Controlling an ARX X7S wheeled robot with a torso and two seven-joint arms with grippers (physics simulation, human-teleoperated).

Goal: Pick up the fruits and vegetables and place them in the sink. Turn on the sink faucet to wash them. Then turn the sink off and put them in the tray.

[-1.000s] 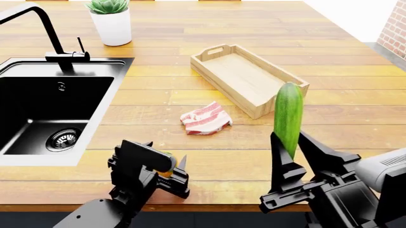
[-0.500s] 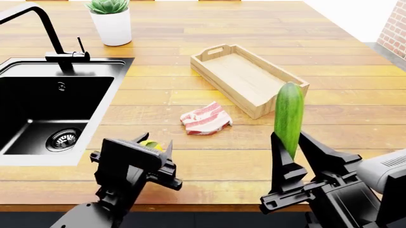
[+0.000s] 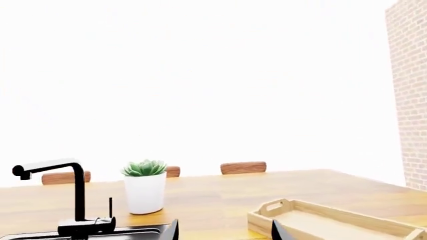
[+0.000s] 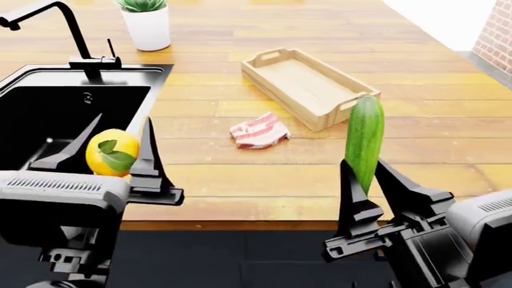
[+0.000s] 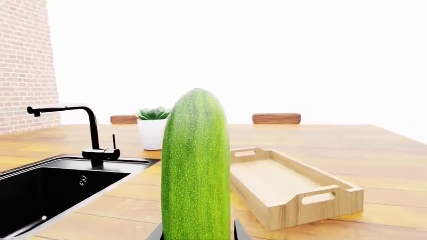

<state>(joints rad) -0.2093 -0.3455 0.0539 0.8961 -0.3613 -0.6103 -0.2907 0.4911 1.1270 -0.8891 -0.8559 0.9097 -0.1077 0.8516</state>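
The sink (image 4: 120, 114) lies at the upper left of the head view. At lower right the right gripper (image 4: 370, 180) jaws clamp only the bottom of the upright cucumber (image 4: 364, 141), so it could tip out during the carry. At lower left the left gripper (image 4: 112, 157) jaws hold the lemon (image 4: 112, 152) deep between them, below their tips, where the round fruit is unlikely to slip and fall on the counter (image 4: 264, 174).

1. The worktop (image 4: 304, 174) is of warm wooden planks and fills most of the head view, with its front edge running across the lower middle.
2. The sink (image 4: 48, 120) is set into it at the left.
3. The sink faucet (image 4: 76, 36) stands behind the basin, upper left.
4. A white plant pot (image 4: 148, 27) sits at top, left of centre.
5. The tray (image 4: 308, 87) lies angled, right of centre.
6. A bacon slab (image 4: 260, 132) rests just below-left of it, apart.
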